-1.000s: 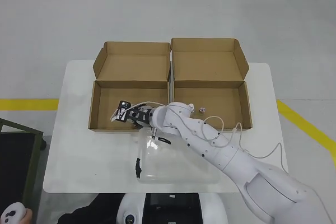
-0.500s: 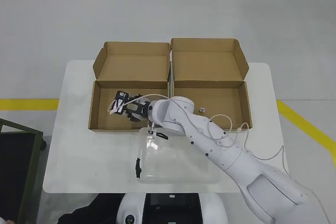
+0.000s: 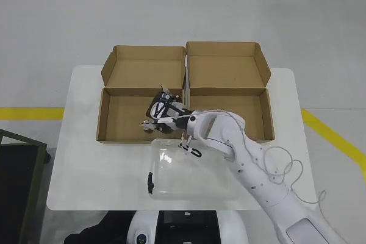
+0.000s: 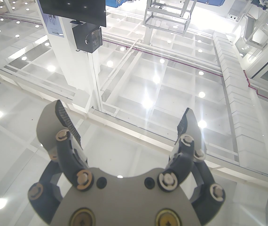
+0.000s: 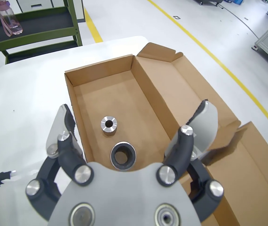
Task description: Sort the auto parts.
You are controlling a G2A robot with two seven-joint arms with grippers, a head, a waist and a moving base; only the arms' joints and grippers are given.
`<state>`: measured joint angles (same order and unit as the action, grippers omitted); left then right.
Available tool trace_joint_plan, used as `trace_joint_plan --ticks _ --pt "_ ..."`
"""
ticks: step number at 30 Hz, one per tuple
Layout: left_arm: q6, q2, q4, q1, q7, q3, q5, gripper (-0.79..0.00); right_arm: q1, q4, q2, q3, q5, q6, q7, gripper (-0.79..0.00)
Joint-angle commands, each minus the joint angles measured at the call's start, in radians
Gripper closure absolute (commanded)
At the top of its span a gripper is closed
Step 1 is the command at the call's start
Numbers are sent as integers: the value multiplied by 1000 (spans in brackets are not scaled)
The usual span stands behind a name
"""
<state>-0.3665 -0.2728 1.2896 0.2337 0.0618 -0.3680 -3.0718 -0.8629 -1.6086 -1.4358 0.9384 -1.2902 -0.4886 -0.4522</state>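
Observation:
My right gripper (image 5: 134,109) hangs open and empty above the left cardboard box (image 5: 148,99). Two parts lie on the box floor below it: a silver metal bushing (image 5: 109,125) and a dark ring-shaped bushing (image 5: 123,155), close together near the box's near end. From above, the right gripper (image 3: 161,110) sits over the right half of the left box (image 3: 119,119), and the arm crosses the clear plastic tray (image 3: 207,183). A black handle sits on that tray's left edge. My left gripper (image 4: 123,111) is open, holds nothing and points at the ceiling.
The right cardboard box (image 3: 250,110) stands beside the left one, both with lids folded back. The boxes and tray rest on a white table (image 3: 85,152). A green shelf (image 5: 30,26) with a pink bottle (image 5: 8,17) stands beyond the table's edge.
The right gripper has swung from the left box's left half toward its right side and turned at the wrist. The arm now lies further right across the tray.

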Motion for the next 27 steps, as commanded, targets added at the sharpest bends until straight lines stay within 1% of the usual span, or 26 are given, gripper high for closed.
trace_joint_plan --ticks 1,4,8,10,13,17,21,27 --pt "0 0 0 0 0 0 0 -785 -58 -57 16 59 -11 -7 0 -785" --pt "0 0 0 0 0 0 0 -785 -142 -140 39 142 -35 -32 7 -785" --pt "0 0 0 0 0 0 0 -785 -252 -235 69 253 -109 -70 13 -785" --pt "0 0 0 0 0 0 0 -785 -307 -271 81 311 -119 -82 26 -785" --pt "0 0 0 0 0 0 0 -785 -384 -309 95 401 -94 -92 53 -785" --pt "0 0 0 0 0 0 0 -785 -470 -343 111 517 -73 -89 122 -785" --pt "0 0 0 0 0 0 0 -785 -550 -341 123 616 -62 -85 186 -785" --pt "0 0 0 0 0 0 0 -785 -634 -349 139 751 -48 -80 266 -785"
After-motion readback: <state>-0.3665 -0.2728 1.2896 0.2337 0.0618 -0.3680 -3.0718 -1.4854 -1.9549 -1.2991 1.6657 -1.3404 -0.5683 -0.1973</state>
